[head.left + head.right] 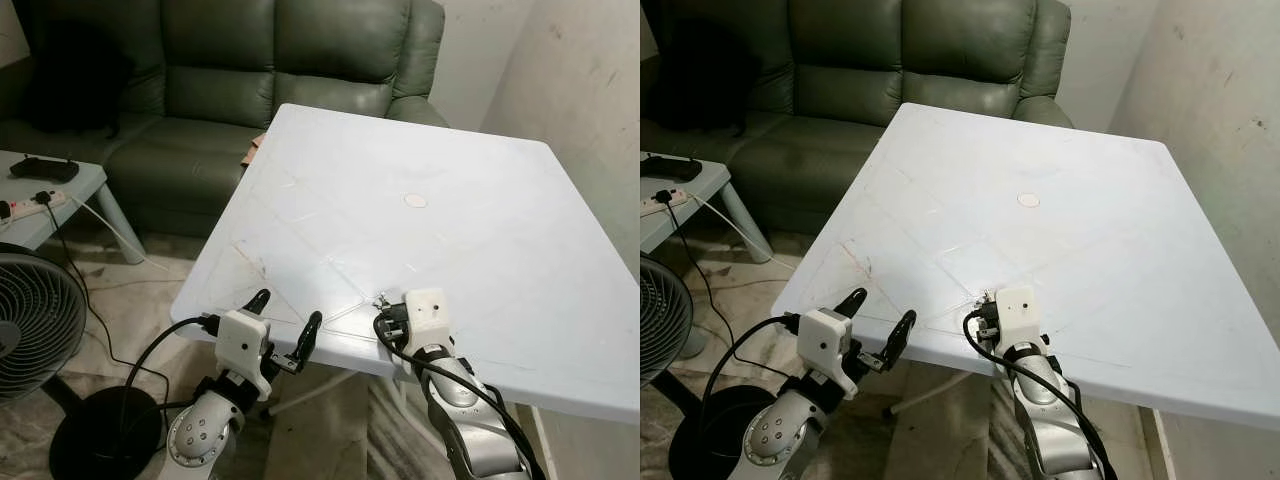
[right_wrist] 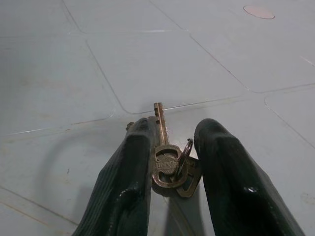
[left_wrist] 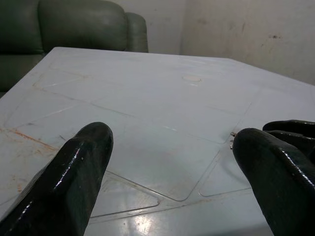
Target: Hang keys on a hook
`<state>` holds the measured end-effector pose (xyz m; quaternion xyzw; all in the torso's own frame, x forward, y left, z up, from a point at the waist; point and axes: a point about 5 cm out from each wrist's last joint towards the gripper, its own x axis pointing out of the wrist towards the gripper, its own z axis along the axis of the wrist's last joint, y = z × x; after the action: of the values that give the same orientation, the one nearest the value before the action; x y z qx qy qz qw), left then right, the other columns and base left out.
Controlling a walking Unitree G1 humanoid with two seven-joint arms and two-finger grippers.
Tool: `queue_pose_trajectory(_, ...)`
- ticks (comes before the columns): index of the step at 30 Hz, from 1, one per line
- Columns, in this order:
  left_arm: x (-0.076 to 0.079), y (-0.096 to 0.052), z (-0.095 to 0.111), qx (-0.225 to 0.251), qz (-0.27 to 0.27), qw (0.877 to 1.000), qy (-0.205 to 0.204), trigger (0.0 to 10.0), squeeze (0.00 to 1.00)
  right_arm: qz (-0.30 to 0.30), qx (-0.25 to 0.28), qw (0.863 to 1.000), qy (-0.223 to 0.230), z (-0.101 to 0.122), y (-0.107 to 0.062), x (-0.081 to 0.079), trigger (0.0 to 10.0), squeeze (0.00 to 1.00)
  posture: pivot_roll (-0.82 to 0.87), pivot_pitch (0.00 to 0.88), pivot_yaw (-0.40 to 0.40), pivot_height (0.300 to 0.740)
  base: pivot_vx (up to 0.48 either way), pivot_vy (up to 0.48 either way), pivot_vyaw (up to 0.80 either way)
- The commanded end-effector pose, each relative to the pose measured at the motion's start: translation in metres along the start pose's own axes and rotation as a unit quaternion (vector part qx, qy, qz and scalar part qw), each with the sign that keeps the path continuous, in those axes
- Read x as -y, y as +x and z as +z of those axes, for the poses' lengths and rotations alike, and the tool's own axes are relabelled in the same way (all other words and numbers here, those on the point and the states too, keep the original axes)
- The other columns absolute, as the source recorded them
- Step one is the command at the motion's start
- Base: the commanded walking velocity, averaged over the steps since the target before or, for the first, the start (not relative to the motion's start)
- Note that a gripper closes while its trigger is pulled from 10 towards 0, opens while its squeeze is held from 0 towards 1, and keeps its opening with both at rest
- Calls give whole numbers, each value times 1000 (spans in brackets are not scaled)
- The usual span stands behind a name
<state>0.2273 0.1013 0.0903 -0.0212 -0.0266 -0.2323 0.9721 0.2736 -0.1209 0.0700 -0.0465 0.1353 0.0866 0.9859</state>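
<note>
A small bunch of brass keys [image 2: 170,162] on a ring sits between the two black fingers of my right gripper [image 2: 175,125], one key pointing out ahead over the white table [image 1: 420,150]. That gripper [image 1: 385,308] is shut on the keys, low over the table's near edge. My left gripper [image 1: 288,307] hovers at the same edge, to the left of the right one. It is open with its fingers [image 3: 83,162] spread wide and nothing between them.
A green leather sofa [image 1: 250,70] stands behind the table. A floor fan [image 1: 35,330] and a low side table [image 1: 85,180] with a power strip are at the left. A bare wall [image 1: 580,80] runs close along the right. A small round mark [image 1: 415,200] is on the tabletop.
</note>
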Motion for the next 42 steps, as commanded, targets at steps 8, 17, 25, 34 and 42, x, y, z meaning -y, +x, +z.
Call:
queue_pose_trajectory(8, 2, 2, 3, 2, -5, 1000, 1, 10000, 0, 11, 4, 1000, 18, -3, -5, 4, 10000, 0, -4, 0, -58, 740, 0, 0, 0)
queue_pose_trajectory(17, 4, 2, 3, 2, -6, 1000, -1, 10000, 0, -2, 5, 1000, 15, -4, -6, 12, 10000, 0, -9, 0, -58, 740, 0, 0, 0)
queue_pose_trajectory(25, 5, 3, 3, 3, -8, 1000, -2, 10000, 0, -9, 5, 1000, 13, -4, -6, 14, 3059, 0, -10, 0, -58, 740, 0, 0, 0)
queue_pose_trajectory(34, 5, 4, 3, 4, -7, 1000, -4, 10000, 0, -3, 2, 1000, 15, -5, -7, 13, 4314, 0, -10, 0, -58, 740, 0, 0, 0)
queue_pose_trajectory(42, 5, 4, 4, 4, -7, 1000, -3, 10000, 0, -4, 5, 1000, 15, -5, -8, 13, 2078, 0, -10, 0, -58, 740, 0, 0, 0)
